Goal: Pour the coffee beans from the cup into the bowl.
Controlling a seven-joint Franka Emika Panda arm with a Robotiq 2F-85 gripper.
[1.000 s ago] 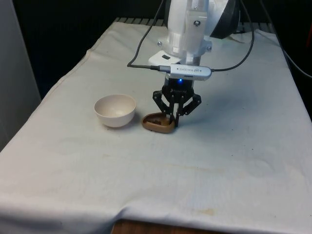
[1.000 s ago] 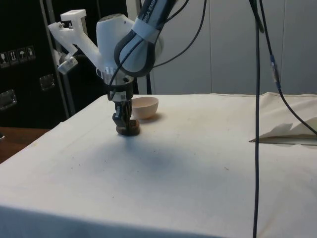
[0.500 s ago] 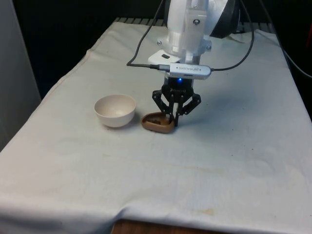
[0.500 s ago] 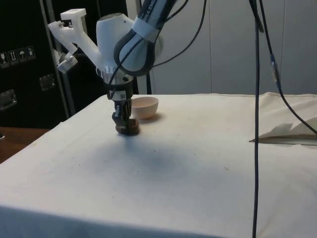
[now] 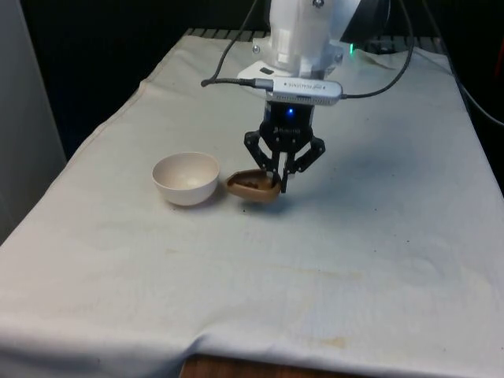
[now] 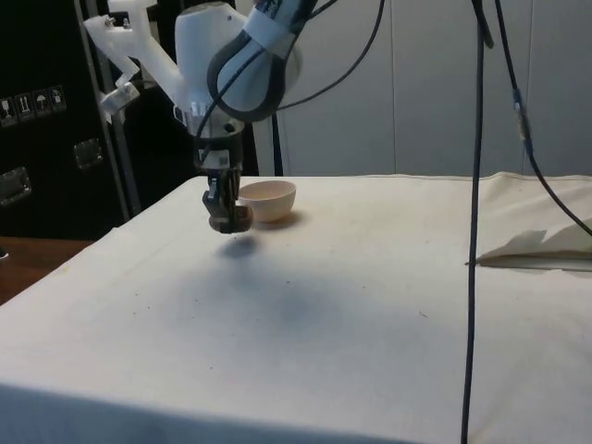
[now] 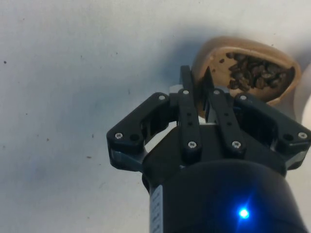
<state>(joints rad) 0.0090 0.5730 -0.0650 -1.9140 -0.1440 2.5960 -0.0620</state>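
White cloth covers the desk, with black curtains behind. On it sits a cream bowl, which looks empty. Just beside it, toward the front view's right, the claw is clamped on the rim of a tan cup holding coffee beans; the cup hangs clear of the cloth.

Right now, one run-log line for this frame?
phase: cup lifted | gripper: shut on cup rim | cup: clear of cloth, beans inside | bowl: on table at front view's left of cup | pour: not started
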